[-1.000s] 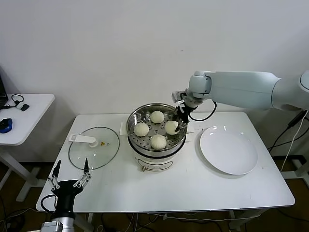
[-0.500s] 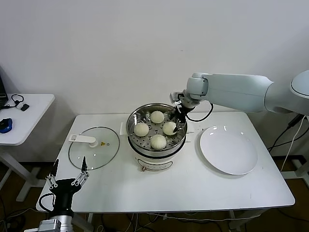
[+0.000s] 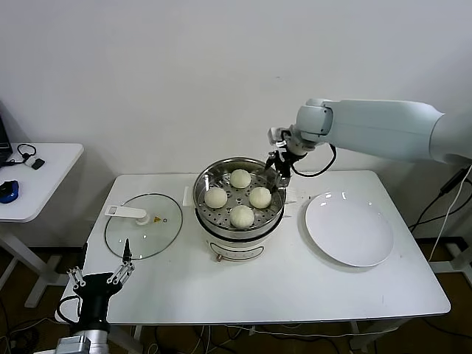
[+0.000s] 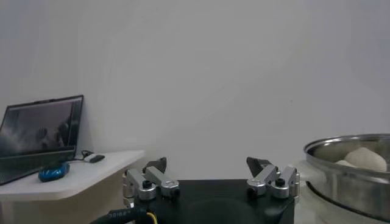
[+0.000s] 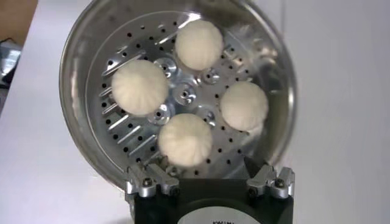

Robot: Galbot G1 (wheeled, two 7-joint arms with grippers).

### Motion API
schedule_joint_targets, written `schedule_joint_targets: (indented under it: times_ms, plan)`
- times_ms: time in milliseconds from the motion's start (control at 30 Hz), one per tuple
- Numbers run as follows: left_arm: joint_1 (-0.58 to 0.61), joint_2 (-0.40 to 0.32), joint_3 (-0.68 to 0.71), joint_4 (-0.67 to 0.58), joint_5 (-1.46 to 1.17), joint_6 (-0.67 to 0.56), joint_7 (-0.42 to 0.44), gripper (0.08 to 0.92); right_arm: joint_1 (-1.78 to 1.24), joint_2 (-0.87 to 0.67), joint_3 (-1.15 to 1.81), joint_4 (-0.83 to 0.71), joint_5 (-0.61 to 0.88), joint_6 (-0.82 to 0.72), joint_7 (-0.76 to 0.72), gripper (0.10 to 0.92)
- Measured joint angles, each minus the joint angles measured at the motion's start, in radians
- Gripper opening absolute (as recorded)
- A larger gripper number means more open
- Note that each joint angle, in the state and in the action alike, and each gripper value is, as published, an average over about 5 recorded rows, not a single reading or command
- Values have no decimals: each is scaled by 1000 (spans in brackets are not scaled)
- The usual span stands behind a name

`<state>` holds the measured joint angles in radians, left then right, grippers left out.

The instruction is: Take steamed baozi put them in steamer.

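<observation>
The steamer (image 3: 206, 181) stands mid-table, a shiny steel pot on a white base with a perforated tray. Four cream-white baozi lie on the tray: one at the back (image 3: 240, 178), one on the left (image 3: 216, 197), one on the right (image 3: 259, 197), one at the front (image 3: 242, 215). My right gripper (image 3: 276, 179) hangs open and empty just above the steamer's right rear rim. The right wrist view looks down on the steamer (image 5: 72, 73), its baozi (image 5: 185, 139) and the open right gripper (image 5: 201, 173). My left gripper (image 3: 103, 276) is open and empty, low at the table's front left corner; the left wrist view shows it (image 4: 210, 165) too.
A glass lid (image 3: 144, 225) with a white handle lies left of the steamer. A white plate (image 3: 349, 228) lies to its right, bare. A white side table (image 3: 37, 177) stands far left, with a laptop (image 4: 39, 137) and a blue mouse (image 4: 52, 172).
My right gripper has lifted up and to the right out of the steamer, leaving the right-hand baozi on the tray. My left gripper has sunk slightly.
</observation>
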<state>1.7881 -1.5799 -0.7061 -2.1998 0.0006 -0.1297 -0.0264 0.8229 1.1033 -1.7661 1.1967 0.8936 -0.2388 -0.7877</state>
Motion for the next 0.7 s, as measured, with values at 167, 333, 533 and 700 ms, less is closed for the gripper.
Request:
schedule_joint_targets:
  times_ms: [167,333,533,700]
  plan:
    - [9,3,1,-11,2,0,-1,823,58,-63,0,93,62,-41,103,823]
    - [17,7,4,-18,4,-1,-2,823,71,-155,38,211,108,-79,252,823]
    - [24,10,15,-22,12,-2,-2,823,19,-312,146,367,137,-108,458,823]
    - [26,11,25,-20,22,-4,-3,823,-111,-467,306,497,129,-107,612,823]
